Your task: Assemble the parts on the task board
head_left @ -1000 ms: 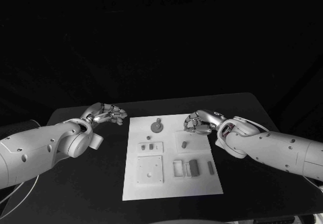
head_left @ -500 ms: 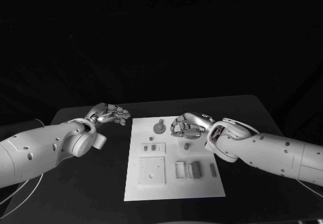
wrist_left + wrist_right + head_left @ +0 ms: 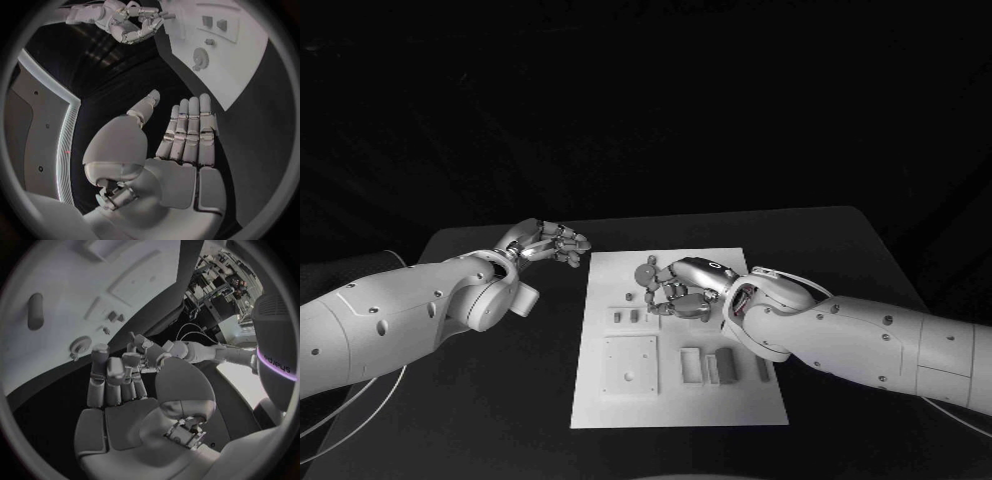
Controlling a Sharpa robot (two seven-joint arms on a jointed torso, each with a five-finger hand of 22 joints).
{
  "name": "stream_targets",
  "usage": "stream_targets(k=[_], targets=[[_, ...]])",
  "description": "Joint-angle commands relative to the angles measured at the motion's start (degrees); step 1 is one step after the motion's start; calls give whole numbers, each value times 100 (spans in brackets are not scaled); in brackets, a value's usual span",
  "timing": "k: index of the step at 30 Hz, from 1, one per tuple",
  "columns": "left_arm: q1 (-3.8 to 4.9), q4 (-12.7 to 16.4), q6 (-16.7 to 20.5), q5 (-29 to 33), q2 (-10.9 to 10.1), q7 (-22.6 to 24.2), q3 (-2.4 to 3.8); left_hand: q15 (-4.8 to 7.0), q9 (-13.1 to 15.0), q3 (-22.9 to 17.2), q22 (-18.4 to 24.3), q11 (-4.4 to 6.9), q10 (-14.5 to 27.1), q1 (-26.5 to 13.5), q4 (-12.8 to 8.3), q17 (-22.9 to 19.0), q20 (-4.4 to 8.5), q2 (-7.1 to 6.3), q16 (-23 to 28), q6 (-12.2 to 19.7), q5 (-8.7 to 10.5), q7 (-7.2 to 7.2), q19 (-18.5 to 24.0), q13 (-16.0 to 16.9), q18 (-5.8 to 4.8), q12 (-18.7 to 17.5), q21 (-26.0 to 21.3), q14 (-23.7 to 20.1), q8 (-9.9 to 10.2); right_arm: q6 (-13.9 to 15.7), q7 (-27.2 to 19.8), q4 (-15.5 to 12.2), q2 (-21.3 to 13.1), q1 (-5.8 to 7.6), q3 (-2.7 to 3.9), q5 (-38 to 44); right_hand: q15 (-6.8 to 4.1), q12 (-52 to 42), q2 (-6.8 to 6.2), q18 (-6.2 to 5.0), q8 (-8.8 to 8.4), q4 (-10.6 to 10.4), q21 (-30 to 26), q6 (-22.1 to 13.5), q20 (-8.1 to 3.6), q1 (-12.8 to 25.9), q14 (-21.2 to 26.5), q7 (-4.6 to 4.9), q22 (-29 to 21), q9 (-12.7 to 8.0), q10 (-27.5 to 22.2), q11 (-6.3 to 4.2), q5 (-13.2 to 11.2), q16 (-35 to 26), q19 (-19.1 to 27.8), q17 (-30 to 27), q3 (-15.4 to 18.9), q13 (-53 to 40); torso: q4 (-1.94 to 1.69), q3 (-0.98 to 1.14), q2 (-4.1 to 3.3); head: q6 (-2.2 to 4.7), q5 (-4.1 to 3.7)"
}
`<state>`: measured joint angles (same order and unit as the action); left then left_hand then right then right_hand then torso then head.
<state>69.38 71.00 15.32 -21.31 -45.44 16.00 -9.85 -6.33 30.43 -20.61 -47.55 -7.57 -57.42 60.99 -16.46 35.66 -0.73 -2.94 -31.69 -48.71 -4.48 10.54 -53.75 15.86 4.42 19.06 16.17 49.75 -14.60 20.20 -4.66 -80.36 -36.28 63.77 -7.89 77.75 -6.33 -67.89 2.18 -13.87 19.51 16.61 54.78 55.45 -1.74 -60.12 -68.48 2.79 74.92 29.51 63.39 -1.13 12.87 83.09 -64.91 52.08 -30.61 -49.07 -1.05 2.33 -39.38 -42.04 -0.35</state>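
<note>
Black table (image 3: 473, 400), thin cable (image 3: 336, 415) at its edge

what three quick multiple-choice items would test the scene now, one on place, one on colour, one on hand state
1. Where is the right hand?
A. over the task board
B. off the table
C. on the left arm

2. What colour is the task board?
A. black
B. white
C. striped

3. How is the left hand?
A. holding a part
B. pressing the board
C. holding nothing, beside the board

Answers: 1 A, it hangs above the board's far half near the round part. 2 B, a white plate on the black table. 3 C, fingers extended and bare.
</note>
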Motion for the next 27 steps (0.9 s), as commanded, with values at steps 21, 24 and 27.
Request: stream_targets(k=[21, 24, 27], targets=[[6, -5, -8, -13, 47, 33, 5, -16, -8, 33, 11, -7, -18, 46, -1, 17, -5, 4, 49, 6, 24, -5, -37, -7, 99, -45, -35, 36, 32, -297, 130, 104, 264, -273, -151, 501, -19, 37, 61, -113, 19, 7, 26, 279, -29, 39, 14, 252, 88, 4, 45, 8, 13, -6, 19, 3, -48, -9, 4, 4, -4, -147, 133], [6, -5, -11, -13, 45, 33, 5, -16, -7, 33, 11, -7, -18, 45, 0, 18, -5, 5, 49, 4, 24, -6, -37, -8, 99, -45, -36, 36, 31, -297, 148, 100, 263, -274, -155, 555, -19, 38, 61, -112, 18, 7, 26, 278, -28, 41, 15, 252, 88, 4, 44, 9, 13, -6, 20, 3, -48, -9, 5, 1, -3, -153, 138], [6, -2, -10, -13, 38, 33, 5, -16, -7, 33, 11, -7, -18, 45, 1, 19, -5, 6, 50, 2, 24, -7, -37, -8, 98, -46, -36, 35, 30, -314, 165, 94, 265, -274, -162, 685, -19, 38, 60, -112, 18, 8, 26, 278, -28, 42, 16, 252, 88, 4, 44, 9, 14, -6, 22, 3, -48, -10, 4, 0, -1, -172, 139]])
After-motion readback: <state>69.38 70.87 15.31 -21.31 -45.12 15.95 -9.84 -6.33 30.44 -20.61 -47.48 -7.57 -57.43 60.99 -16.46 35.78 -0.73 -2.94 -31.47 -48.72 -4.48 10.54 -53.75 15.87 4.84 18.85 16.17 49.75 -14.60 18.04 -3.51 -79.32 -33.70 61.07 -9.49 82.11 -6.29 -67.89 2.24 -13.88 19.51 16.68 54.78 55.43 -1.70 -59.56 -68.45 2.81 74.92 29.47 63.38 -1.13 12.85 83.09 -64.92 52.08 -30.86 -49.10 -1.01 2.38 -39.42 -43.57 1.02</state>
